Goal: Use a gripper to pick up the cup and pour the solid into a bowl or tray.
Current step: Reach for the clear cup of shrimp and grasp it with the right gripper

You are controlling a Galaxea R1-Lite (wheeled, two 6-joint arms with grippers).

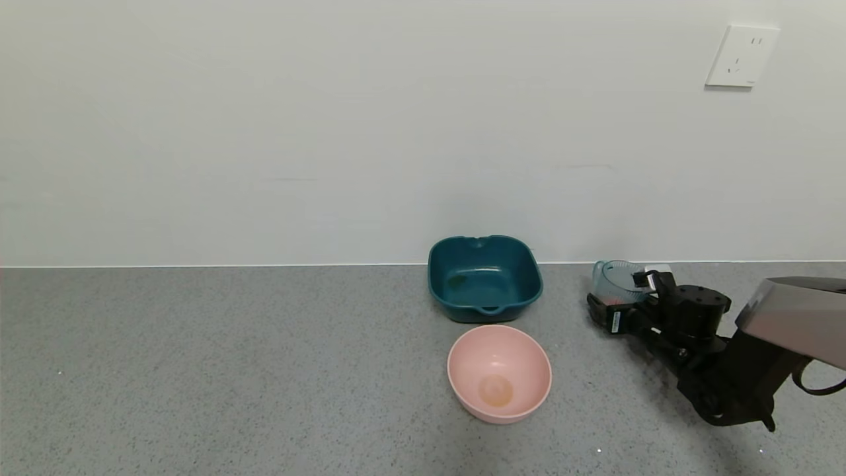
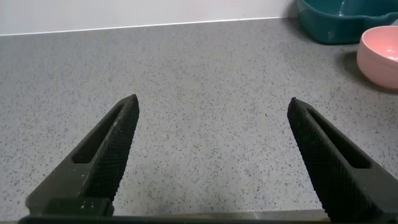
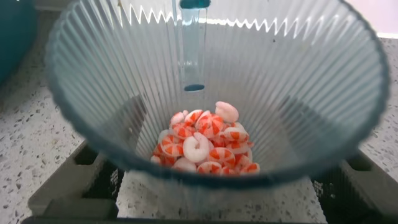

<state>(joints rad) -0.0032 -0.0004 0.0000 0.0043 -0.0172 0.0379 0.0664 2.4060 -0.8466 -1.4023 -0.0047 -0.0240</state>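
Observation:
The ribbed blue-green cup (image 1: pixel 618 279) stands upright on the counter at the right, close to the wall. In the right wrist view the cup (image 3: pixel 93 81) holds the solid (image 3: pixel 205 143), a pile of orange-red and white pieces on its bottom. My right gripper (image 1: pixel 626 296) is open, with one finger on each side of the cup's lower part (image 3: pixel 211 124); the fingers show as dark shapes through its wall. The dark teal dish (image 1: pixel 484 277) sits empty to the left of the cup, against the wall. My left gripper (image 2: pixel 212 109) is open and empty over bare counter.
A round pink bowl (image 1: pixel 499 372) stands empty in front of the teal dish; both also show far off in the left wrist view, the dish (image 2: pixel 339 22) and the bowl (image 2: pixel 379 50). The white wall runs along the counter's back edge, right behind the cup.

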